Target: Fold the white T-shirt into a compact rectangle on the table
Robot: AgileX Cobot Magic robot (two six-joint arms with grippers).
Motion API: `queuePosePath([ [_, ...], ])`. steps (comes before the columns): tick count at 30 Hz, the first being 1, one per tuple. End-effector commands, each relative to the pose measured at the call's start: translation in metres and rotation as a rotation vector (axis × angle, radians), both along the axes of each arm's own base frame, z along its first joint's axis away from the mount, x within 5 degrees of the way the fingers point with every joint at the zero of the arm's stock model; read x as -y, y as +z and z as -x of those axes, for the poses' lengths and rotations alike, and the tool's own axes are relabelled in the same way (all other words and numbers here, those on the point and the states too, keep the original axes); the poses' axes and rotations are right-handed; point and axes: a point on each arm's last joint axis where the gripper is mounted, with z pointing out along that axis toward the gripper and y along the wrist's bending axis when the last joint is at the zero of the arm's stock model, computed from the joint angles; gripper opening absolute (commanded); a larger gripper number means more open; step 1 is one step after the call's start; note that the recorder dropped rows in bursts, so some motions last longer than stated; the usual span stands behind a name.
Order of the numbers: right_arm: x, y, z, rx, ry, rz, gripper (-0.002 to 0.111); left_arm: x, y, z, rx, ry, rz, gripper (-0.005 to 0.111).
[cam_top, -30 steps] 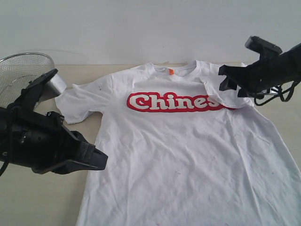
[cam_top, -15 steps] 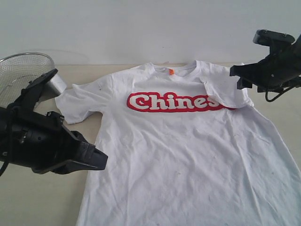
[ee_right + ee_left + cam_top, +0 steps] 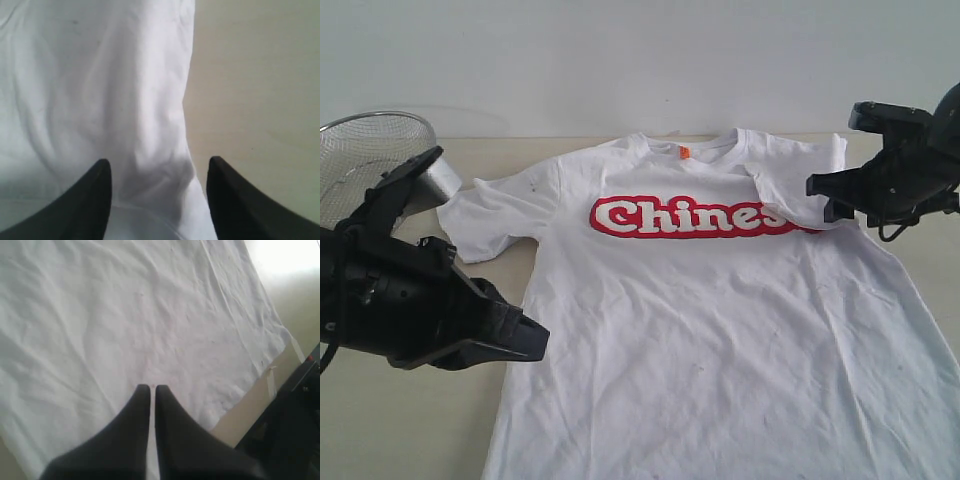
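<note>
Lying flat on the table [image 3: 380, 440], the shirt [image 3: 700, 340] has one sleeve [image 3: 790, 195] folded in; the right gripper [image 3: 820, 197], jaws open over it, could snag and undo that fold. The left gripper [image 3: 533, 345] hangs closed, empty.

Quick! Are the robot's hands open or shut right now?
Left gripper: shut, holding nothing.
Right gripper: open, holding nothing.
</note>
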Motion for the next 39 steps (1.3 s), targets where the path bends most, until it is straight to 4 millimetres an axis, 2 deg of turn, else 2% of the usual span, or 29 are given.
queuePosePath([
  [1,0.001,0.002,-0.002,0.018,-0.008,0.007,0.038,0.001,0.000,0.002,0.000,-0.010,0.002,0.004],
  [4,0.002,0.001,-0.002,0.016,-0.005,0.010,0.028,0.001,0.000,0.002,0.000,-0.010,0.002,0.004],
  [7,0.002,0.001,-0.002,0.016,-0.005,0.010,0.034,0.001,0.000,0.002,0.000,-0.010,0.002,0.004],
  [11,0.002,0.001,-0.002,0.014,-0.001,0.013,0.049,0.001,0.000,0.002,0.000,-0.010,0.002,0.004],
  [15,0.002,0.000,-0.001,0.010,0.008,0.024,0.050,0.001,0.000,0.002,0.000,-0.010,0.002,0.004],
  [22,0.002,-0.015,-0.001,-0.026,-0.019,0.001,0.049,0.001,0.000,0.002,-0.001,-0.012,0.003,0.004],
  [23,0.002,-0.016,-0.002,-0.026,-0.021,0.001,0.047,0.001,0.000,0.002,-0.001,-0.012,0.003,0.004],
  [28,0.003,-0.014,-0.002,-0.011,-0.024,0.005,0.019,0.001,0.000,0.002,-0.001,-0.012,0.003,0.004],
  [30,0.003,-0.014,-0.003,-0.010,-0.024,0.006,0.011,0.001,0.000,0.002,-0.001,-0.012,0.003,0.004],
  [32,0.003,-0.014,-0.003,-0.005,-0.026,0.007,0.008,0.001,0.000,0.002,-0.001,-0.012,0.003,0.004],
  [39,0.003,-0.014,-0.003,-0.004,-0.015,0.021,0.008,0.001,0.000,0.003,-0.005,-0.015,0.004,0.004],
])
